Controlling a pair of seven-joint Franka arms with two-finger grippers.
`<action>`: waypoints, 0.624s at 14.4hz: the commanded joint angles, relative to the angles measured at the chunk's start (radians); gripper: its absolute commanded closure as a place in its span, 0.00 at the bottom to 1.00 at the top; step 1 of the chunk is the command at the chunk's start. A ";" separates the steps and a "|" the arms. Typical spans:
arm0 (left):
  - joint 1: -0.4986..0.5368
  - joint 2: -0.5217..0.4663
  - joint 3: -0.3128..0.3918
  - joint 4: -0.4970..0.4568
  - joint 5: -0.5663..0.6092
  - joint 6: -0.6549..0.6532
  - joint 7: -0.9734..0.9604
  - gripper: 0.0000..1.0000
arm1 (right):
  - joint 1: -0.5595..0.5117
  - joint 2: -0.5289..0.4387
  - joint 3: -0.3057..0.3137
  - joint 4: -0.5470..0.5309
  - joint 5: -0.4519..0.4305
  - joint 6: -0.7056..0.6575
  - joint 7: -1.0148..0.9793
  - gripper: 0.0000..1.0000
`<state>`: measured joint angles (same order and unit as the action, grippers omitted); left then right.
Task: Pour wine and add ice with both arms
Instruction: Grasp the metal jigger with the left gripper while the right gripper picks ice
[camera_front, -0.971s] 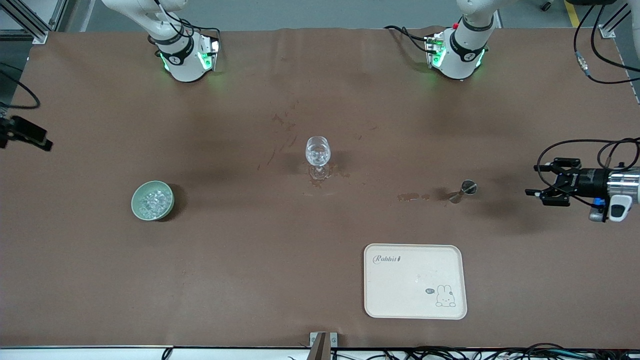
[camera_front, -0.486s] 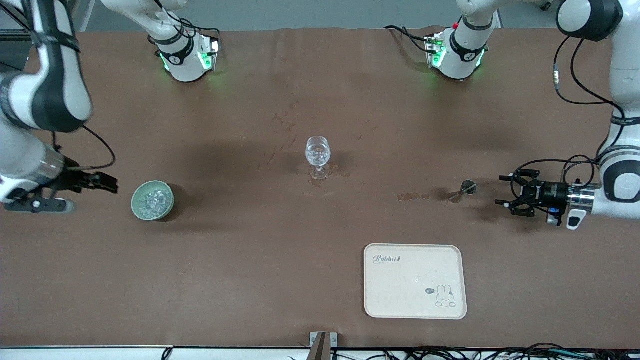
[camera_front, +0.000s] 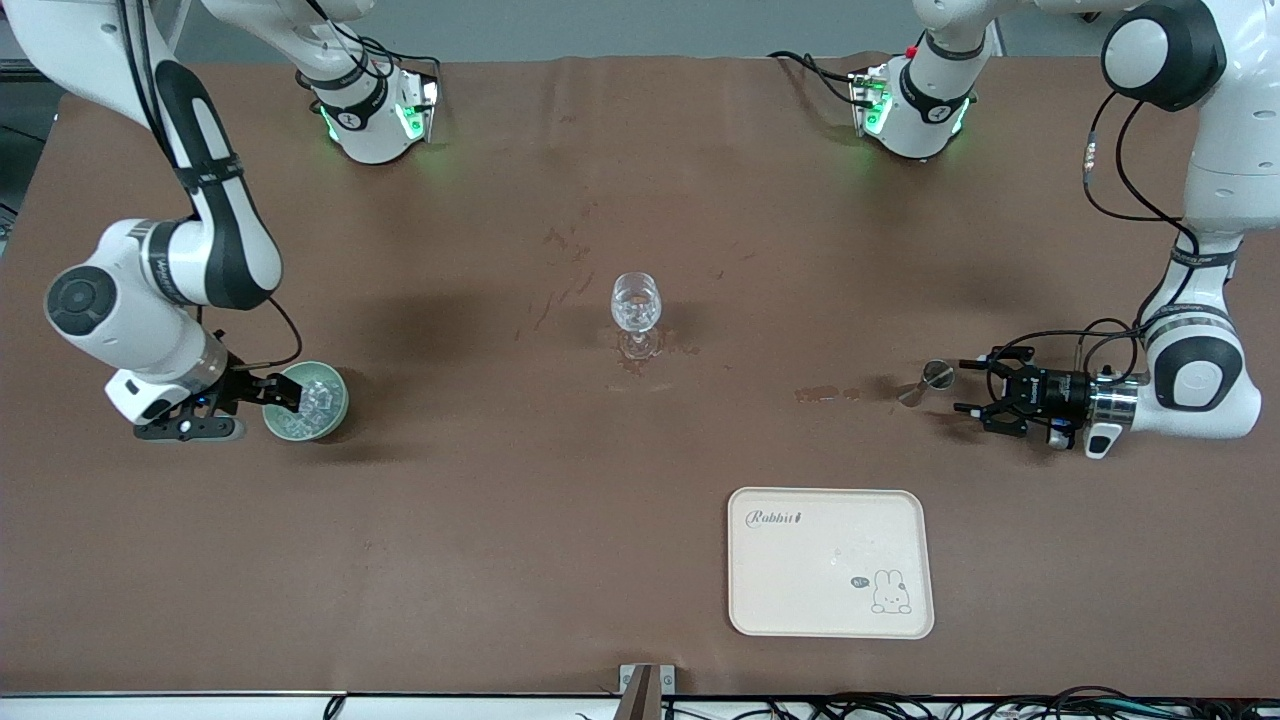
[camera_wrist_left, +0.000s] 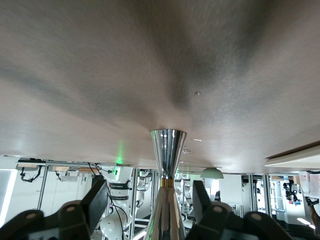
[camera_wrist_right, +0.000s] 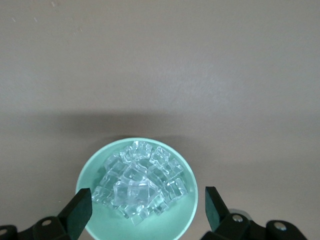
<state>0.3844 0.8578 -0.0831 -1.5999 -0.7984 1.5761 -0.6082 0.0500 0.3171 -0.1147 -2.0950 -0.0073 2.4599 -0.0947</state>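
- The right gripper (camera_front: 283, 391) hangs low over the rim of the pale green bowl (camera_front: 325, 418), at the right arm's end of the counter (camera_front: 500, 520). Its jaws stand wide, one finger (camera_wrist_right: 79, 212) on each side of the bowl in the right wrist view, and they hold nothing.
- The ice (camera_wrist_right: 137, 181) lies heaped in the bowl (camera_wrist_right: 175, 226) as a pile of small clear lumps, directly under the spread fingers; whether a fingertip touches the rim cannot be told.
- The left gripper (camera_front: 975, 392) lies level and low over the counter at the left arm's end, pointing at the metal jigger (camera_front: 925, 382).
- In the left wrist view the jigger (camera_wrist_left: 168, 150), a shiny double cone with a gold band at its waist, stands just beyond the two fingers (camera_wrist_left: 95, 202). The jaws are partly open, with a gap showing on both sides of the jigger, but they are just short of it, not yet around it.
- The clear stemmed glass (camera_front: 637, 312) stands upright mid-counter, well apart from both grippers, with dark stains beside its foot.
- A cream tray (camera_front: 760, 600) with a rabbit print lies nearer to the front camera than the jigger.
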 joint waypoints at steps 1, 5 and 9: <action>-0.030 0.001 -0.003 -0.014 -0.021 0.008 -0.016 0.27 | -0.005 0.019 0.006 -0.023 0.007 0.040 -0.023 0.02; -0.064 0.012 -0.007 -0.015 -0.056 0.008 -0.013 0.32 | -0.007 0.050 0.013 -0.040 0.009 0.060 -0.023 0.29; -0.064 0.024 -0.009 -0.018 -0.062 0.008 -0.013 0.38 | -0.007 0.059 0.018 -0.049 0.023 0.060 -0.022 0.36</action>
<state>0.3150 0.8784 -0.0879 -1.6086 -0.8366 1.5763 -0.6106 0.0501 0.3824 -0.1060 -2.1217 -0.0048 2.5029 -0.1018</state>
